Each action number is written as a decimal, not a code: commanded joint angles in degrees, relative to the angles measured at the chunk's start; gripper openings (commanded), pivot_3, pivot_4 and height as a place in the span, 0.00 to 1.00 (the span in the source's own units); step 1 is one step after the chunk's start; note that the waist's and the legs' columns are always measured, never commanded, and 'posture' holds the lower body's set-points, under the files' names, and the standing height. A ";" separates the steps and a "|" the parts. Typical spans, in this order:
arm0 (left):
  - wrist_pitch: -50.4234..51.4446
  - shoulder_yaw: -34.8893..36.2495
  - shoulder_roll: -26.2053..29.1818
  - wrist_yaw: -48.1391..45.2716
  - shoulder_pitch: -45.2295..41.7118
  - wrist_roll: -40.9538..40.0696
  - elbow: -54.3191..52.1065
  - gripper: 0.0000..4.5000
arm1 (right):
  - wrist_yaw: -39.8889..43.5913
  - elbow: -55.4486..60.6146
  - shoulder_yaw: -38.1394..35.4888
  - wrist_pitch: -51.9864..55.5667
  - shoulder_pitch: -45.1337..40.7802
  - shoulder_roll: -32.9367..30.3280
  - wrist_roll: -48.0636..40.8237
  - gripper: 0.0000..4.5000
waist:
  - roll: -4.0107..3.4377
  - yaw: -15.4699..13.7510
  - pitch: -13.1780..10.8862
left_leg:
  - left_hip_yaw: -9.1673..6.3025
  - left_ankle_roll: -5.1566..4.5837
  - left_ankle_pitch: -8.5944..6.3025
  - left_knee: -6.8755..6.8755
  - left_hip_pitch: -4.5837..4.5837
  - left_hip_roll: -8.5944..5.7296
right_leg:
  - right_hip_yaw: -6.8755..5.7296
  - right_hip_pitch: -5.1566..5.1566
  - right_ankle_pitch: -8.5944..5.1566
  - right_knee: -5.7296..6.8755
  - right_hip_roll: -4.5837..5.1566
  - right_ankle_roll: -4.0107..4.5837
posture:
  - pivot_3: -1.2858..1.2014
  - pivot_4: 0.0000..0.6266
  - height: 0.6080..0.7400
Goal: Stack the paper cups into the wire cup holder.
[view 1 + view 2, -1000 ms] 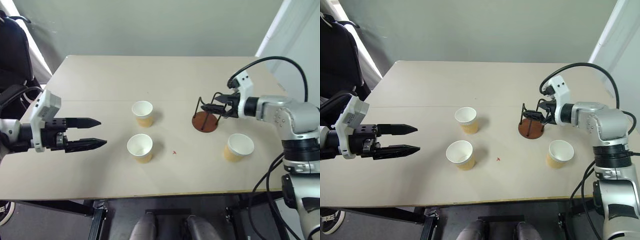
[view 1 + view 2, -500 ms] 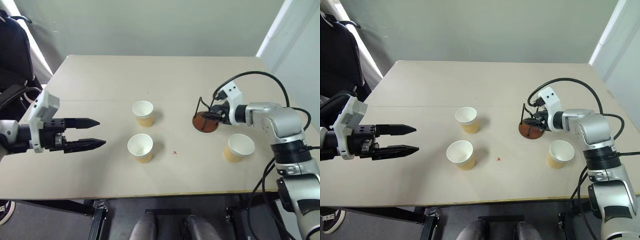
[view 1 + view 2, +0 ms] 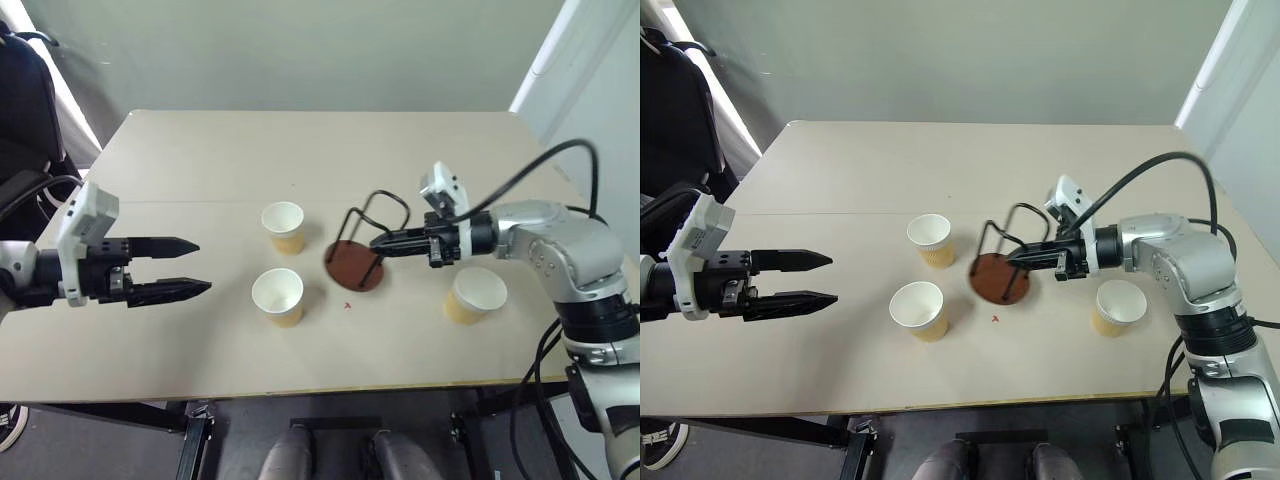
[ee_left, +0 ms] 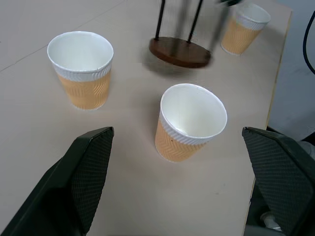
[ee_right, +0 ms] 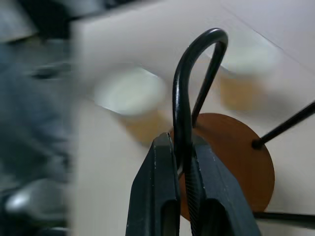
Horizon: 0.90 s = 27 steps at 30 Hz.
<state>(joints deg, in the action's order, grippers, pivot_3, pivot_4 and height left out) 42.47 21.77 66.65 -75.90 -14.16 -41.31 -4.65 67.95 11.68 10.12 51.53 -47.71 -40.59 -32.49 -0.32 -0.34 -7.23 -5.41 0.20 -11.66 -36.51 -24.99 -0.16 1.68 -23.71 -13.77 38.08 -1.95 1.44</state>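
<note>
**Kid:** Grey wall behind, and a big tan table (image 3: pixel 200 150) in front of you. Where are your cups?

**Helper:** You have three cups. One cup (image 3: pixel 284 227) sits near the middle of the tabletop. Another cup (image 3: pixel 279 296) sits just beside it, closer to the front edge. The third cup (image 3: pixel 476 294) stands alone, toward the right edge.

**Kid:** And the holder?

**Helper:** Your holder (image 3: pixel 357 260) is near the middle, just beside the two cups. Your right gripper (image 3: pixel 385 243) has its fingers pinched tight on one black wire loop. The round brown base looks tipped up a bit, not flat on the table.

**Kid:** What about your other hand?

**Helper:** Your left gripper (image 3: pixel 190 265) hangs over the left edge. Its fingers are spread wide and hold nothing. It points at the two cups.

**Kid:** How much is done?

**Helper:** I think you have only just begun. No cup is in the holder yet. All three cups are left to put in.

**Kid:** Is anything in your way?

**Helper:** Not much. A dark chair (image 3: pixel 25 110) stands past the left edge, well away. A tiny red mark (image 3: pixel 347 305) is on the table by the holder. Watch the two cups, though. The holder is close enough that you could knock one over.
</note>
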 commanded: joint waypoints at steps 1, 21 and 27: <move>-0.90 0.48 0.67 -0.26 -2.04 -0.21 -0.38 1.00 | 5.67 4.94 6.30 -5.48 0.58 -1.51 2.41 0.01 | 0.05 0.01 0.03 | -0.01 -0.02 0.01 -0.02 0.02 0.00 | 0.00 0.03 0.00 0.00 0.00 0.00 | 0.52 0.24 1.00; 0.76 4.43 0.92 0.77 2.29 -0.74 -3.54 1.00 | 14.59 -6.20 15.83 -28.61 1.33 0.63 19.13 0.01 | 0.06 0.11 0.03 | -0.03 -0.12 0.04 -0.02 0.06 0.02 | -0.04 0.04 0.03 0.06 0.01 0.12 | 0.52 0.24 1.00; 0.65 4.31 0.92 1.02 2.19 -0.80 -3.61 1.00 | 15.10 -8.01 15.71 -29.83 0.94 1.71 20.79 0.01 | 0.08 0.12 0.05 | -0.03 -0.11 0.04 -0.03 0.10 0.02 | -0.04 0.07 0.04 0.10 0.00 0.15 | 0.52 0.24 1.00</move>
<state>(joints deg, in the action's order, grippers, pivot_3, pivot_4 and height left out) 43.04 23.89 66.62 -74.88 -11.77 -41.41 -6.85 82.71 3.76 26.14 22.33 -46.15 -38.87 -12.80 -0.23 -0.23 -7.18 -5.44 0.09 -11.62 -36.55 -24.89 -0.14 1.64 -23.64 -13.73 38.18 -1.95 1.60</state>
